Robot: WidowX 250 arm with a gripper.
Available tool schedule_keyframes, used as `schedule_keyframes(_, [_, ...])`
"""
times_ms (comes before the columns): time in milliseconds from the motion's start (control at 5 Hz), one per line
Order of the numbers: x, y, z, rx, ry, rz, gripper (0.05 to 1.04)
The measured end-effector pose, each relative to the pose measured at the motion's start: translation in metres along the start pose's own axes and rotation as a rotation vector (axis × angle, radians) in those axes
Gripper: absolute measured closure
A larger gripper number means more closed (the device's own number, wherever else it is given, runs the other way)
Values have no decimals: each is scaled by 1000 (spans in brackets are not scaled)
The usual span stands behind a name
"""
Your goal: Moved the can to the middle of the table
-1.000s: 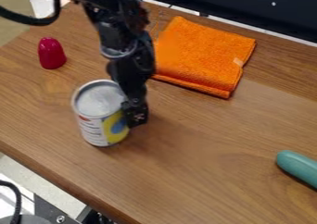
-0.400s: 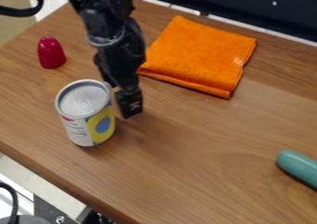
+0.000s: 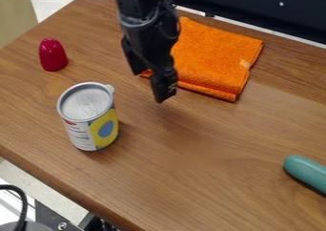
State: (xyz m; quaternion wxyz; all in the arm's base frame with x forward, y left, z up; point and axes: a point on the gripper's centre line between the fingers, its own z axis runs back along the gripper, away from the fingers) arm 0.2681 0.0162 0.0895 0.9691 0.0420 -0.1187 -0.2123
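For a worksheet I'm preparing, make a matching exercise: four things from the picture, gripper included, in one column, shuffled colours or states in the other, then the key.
Things
1. Can
2. Cloth
3. Gripper
4. Dome-topped piece

Colours or states
A. Orange and folded
B. Deep pinkish red
C. Jaws apart, clear of the can
D. Upright, with yellow and blue on its label

Right pairs: 1-D, 2-A, 3-C, 4-B
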Motion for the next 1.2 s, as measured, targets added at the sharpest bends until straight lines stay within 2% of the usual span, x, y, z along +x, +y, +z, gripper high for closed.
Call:
schedule_keyframes(200, [5, 5, 10, 8, 18, 182, 85])
schedule_keyframes(400, [4, 14, 9, 18, 69, 421, 85])
schedule_keyframes(600, [3, 27, 8, 74, 115, 617, 85])
schedule_keyframes(800, [1, 46, 6, 123, 68, 660, 85])
schedule_keyframes(1000, [-5, 65, -6, 171, 58, 683, 85])
schedule_keyframes(1200, [-10, 78, -15, 184, 69, 713, 85])
